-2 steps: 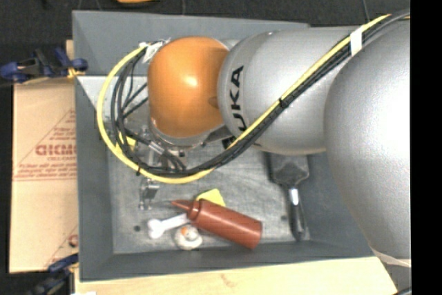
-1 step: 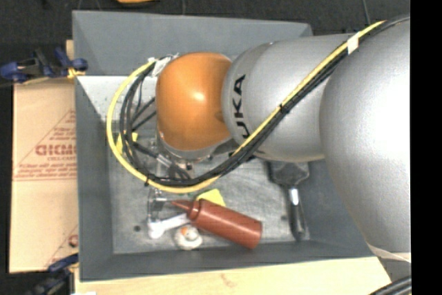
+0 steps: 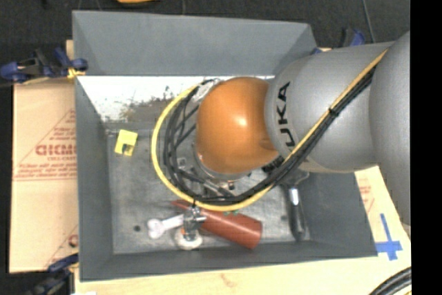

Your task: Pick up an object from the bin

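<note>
Camera view, looking down into the grey bin [image 3: 93,169], read from left to right.

Left part of the floor: one small yellow block [image 3: 126,141], squarish with a dark hole in its face. It sits alone near the back-left, well apart from everything else.

Front-left of the floor: a tiny dark speck [image 3: 137,229]. Just right of it lies a flat white piece [image 3: 160,226], long and thin with a wider left end.

Centre front: the gripper [image 3: 193,219] is low over the floor, at the left part of a red cylinder [image 3: 228,229]. The cylinder lies on its side along the front wall, its right end slightly nearer the front than its left. The gripper's tip overlaps the cylinder's left part. Cannot tell whether it touches it, or whether the gripper is open or closed; the wrist hides too much. A white round thing [image 3: 186,240] lies just in front of the gripper, beside the white piece's right end.

Above the gripper: the orange cover [image 3: 231,124] on the wrist, ringed by a loop of yellow and black cables [image 3: 160,148].

Right part: a black marker [image 3: 296,216] with a pale tip, lying front to back near the right wall, apart from the cylinder. The silver arm [image 3: 338,114] comes in over the right rim.
</note>
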`<state>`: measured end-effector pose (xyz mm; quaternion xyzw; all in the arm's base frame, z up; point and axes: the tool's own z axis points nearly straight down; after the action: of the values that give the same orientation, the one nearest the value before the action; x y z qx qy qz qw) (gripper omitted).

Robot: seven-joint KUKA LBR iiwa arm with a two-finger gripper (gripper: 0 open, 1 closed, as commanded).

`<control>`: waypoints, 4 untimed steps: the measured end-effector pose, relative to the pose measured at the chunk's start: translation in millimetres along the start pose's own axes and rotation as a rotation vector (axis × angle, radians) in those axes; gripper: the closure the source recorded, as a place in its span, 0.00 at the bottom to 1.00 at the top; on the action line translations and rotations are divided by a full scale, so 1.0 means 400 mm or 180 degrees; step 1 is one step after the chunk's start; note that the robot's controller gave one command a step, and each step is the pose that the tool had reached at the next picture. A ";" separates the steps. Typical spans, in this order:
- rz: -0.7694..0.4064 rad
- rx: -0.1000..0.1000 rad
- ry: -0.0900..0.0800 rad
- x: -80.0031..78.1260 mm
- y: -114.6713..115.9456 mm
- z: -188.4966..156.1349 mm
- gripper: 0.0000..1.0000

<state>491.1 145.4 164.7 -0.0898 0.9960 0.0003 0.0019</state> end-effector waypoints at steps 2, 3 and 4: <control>-0.0341 -0.0011 0.0011 -0.026 -0.008 0.229 1.00; -0.0222 -0.0003 -0.0017 -0.011 0.008 0.022 0.00; -0.0218 -0.0004 0.0006 -0.008 0.008 0.033 0.00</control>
<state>493.6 149.0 151.3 -0.1239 0.9923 0.0007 0.0010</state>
